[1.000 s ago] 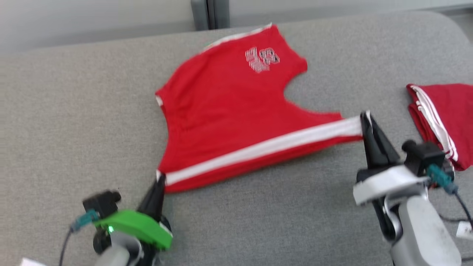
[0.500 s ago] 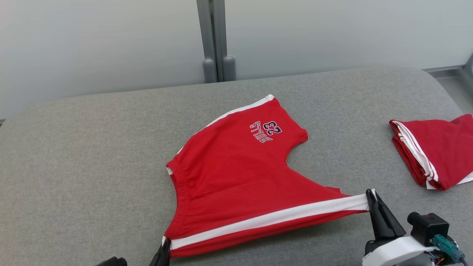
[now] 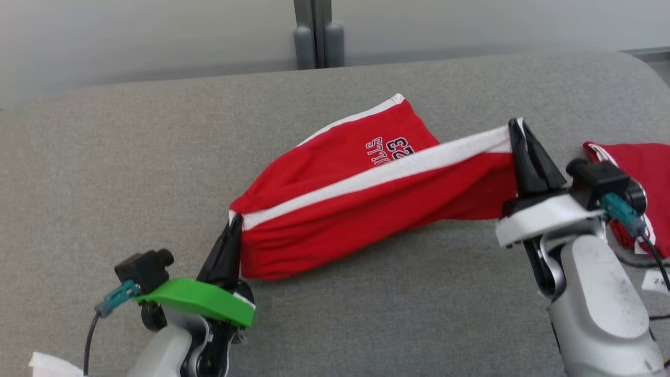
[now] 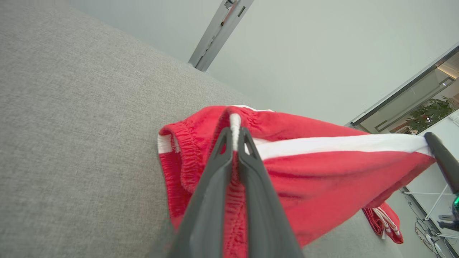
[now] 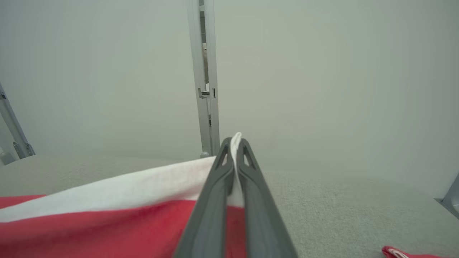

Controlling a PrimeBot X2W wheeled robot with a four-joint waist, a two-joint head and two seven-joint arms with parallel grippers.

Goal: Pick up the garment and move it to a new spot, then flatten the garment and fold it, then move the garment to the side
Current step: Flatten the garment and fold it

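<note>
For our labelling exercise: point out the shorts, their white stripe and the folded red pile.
Shorts (image 3: 340, 220), head view, red lower panel.
Stripe (image 3: 377, 178), head view, mid-length.
Pile (image 3: 657, 167), head view, top layer.

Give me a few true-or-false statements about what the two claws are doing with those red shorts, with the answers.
1. Both the left gripper and the right gripper are shut on the red shorts. True.
2. The shorts lie spread flat on the grey table. False: their edge with the white stripe is held up, stretched between the grippers.
3. The right gripper pinches the end of the white stripe. True.
4. The folded red garment lies at the robot's left. False: it lies at its right, beyond the right gripper.
</note>
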